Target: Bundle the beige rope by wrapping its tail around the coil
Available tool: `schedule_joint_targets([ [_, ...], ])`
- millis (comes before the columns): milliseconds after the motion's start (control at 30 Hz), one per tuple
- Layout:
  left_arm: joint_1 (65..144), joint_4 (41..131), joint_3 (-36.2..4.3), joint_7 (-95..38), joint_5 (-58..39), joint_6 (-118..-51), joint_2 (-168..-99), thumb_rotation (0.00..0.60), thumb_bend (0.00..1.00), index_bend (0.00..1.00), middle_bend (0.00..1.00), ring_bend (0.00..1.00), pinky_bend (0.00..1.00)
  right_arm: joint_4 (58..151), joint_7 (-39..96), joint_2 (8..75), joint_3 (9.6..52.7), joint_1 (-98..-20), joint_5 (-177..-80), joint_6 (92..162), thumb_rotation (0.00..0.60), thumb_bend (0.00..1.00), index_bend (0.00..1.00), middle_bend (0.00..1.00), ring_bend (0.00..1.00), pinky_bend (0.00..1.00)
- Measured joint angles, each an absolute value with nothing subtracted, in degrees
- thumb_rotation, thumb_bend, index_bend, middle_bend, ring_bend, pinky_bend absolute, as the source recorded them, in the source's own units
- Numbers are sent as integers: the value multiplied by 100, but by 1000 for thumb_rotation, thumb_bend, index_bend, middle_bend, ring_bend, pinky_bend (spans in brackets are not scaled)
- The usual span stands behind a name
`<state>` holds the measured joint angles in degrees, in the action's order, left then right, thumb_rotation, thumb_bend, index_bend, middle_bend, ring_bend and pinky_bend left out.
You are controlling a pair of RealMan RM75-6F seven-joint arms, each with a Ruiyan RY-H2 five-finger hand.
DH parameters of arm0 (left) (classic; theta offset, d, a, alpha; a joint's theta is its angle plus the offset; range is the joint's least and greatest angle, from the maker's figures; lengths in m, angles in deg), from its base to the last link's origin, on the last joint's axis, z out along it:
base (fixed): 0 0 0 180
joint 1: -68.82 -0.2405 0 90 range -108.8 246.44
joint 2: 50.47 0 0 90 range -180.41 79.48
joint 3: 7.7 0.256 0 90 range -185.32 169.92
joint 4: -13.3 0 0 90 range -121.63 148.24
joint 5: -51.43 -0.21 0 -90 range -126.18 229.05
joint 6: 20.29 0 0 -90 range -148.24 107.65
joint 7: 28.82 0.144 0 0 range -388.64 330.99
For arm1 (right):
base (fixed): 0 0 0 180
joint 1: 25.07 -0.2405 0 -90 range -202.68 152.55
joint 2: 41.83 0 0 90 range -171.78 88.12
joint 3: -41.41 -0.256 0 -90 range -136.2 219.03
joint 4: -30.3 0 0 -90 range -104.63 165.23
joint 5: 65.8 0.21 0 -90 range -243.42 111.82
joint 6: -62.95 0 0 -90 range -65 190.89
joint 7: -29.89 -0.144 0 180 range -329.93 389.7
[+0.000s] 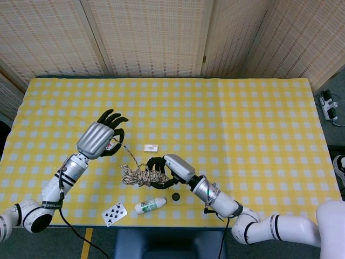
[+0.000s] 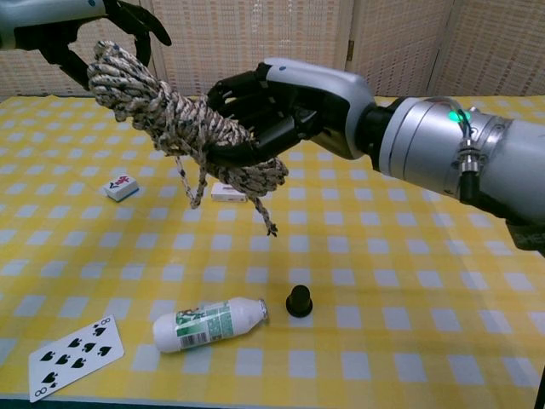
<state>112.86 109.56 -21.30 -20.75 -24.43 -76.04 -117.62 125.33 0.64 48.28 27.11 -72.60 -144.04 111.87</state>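
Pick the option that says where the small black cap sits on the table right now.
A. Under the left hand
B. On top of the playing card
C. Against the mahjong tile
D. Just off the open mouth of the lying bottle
D. In the chest view the black cap stands upright on the tablecloth right by the mouth of the toppled bottle, apart from the playing card and mahjong tile.

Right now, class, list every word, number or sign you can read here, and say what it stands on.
"8" with spade pips: on the playing card.
Green label on the bottle: print too blurred to read.
Red mark on the small tile: unreadable.
Label on the small white box: too small to read.
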Motion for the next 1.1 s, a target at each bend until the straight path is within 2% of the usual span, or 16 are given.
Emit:
schedule_joint_targets([
  [267, 11414, 11157, -2134, -1742, -2616, -7750, -11868, 600, 512, 583, 203, 125, 0, 12668, 962, 4923, 2652, -7488, -13338, 10810, 600, 551, 775, 651, 724, 609],
  [633, 11458, 11356, -2009, -1467, -3075, -8017, -11978, 600, 512, 575, 200, 124, 0, 12591, 1657, 5270, 2602, -7659, -12431, 10751, 600, 551, 785, 658, 726, 612],
  [1100, 11084, 11805, -1592, -1405, -3773, -8638, -12025, 600, 512, 577, 197, 118, 0, 12290, 1827, 5924, 2262, -7536, -11638, 11372, 600, 550, 792, 663, 738, 622],
])
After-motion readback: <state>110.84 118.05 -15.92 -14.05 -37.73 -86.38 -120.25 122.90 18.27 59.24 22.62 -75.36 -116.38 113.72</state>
